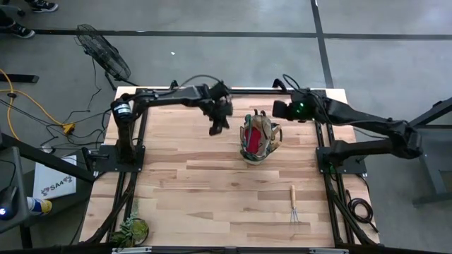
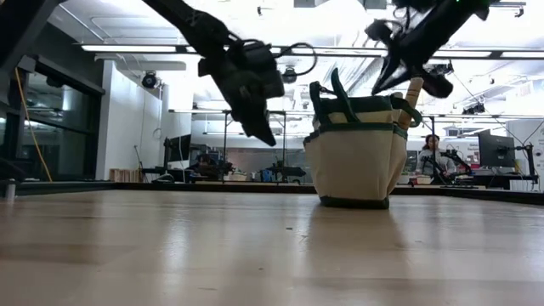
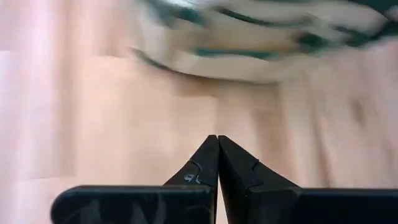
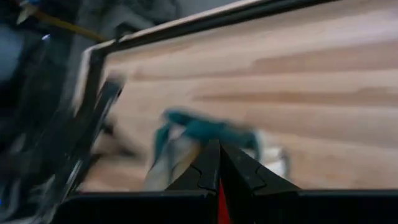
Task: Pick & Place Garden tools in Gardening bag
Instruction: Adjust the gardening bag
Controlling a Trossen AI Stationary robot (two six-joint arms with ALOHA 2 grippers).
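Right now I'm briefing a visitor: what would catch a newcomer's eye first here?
The gardening bag stands upright near the table's far middle, red cloth showing inside. The left gripper and right gripper, both shut and empty, hang on either side of it. A lone hand rake lies toward the near right.

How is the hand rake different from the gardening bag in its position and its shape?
The hand rake lies flat on the table, near the right front; the gardening bag stands upright farther back, near the middle, between the two arms. The rake is thin and long, with a wooden handle; the bag is wide, tan with green trim, and holds things inside. Neither is held by a pincer.
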